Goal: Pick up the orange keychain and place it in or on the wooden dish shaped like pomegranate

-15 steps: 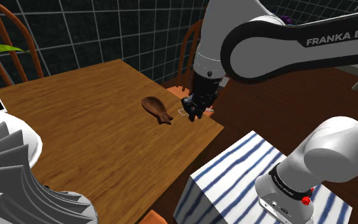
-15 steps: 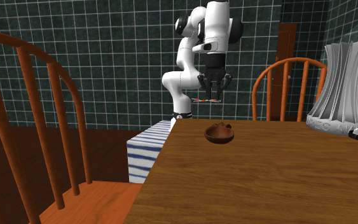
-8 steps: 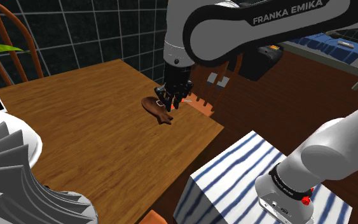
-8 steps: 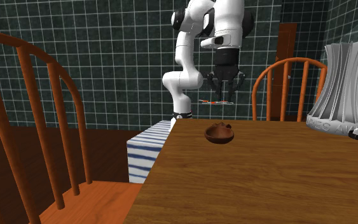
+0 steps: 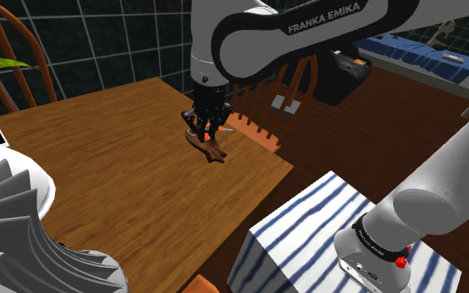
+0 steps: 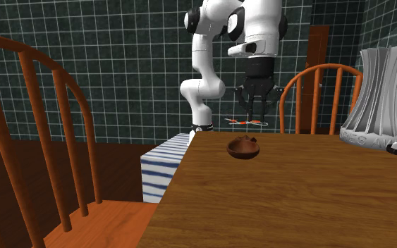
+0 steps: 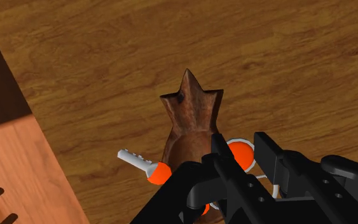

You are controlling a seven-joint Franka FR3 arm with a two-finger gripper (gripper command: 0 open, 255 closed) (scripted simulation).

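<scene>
My black gripper (image 5: 207,128) is shut on the orange keychain (image 5: 211,132) and hangs above the dark brown wooden dish (image 5: 207,146) near the table's corner. In the second exterior view the gripper (image 6: 255,117) holds the keychain (image 6: 244,122) level, a short way above the dish (image 6: 243,148). Looking along the gripper (image 7: 246,156), I see the keychain's orange bead (image 7: 240,151) clasped between the fingers. Its white key with an orange end (image 7: 143,165) sticks out sideways over the dish (image 7: 191,117), whose pointed crown faces away from the gripper.
The wooden table (image 5: 99,171) ends just beyond the dish, with an orange chair (image 5: 266,137) against that edge. A tall white ribbed vase (image 6: 386,91) stands on the table, another chair (image 6: 34,134) is alongside, and the blue-striped stand (image 5: 307,241) sits below the arm.
The arm has swung from beyond the table's edge to above the dish, carrying the keychain with it. The dish has stayed put.
</scene>
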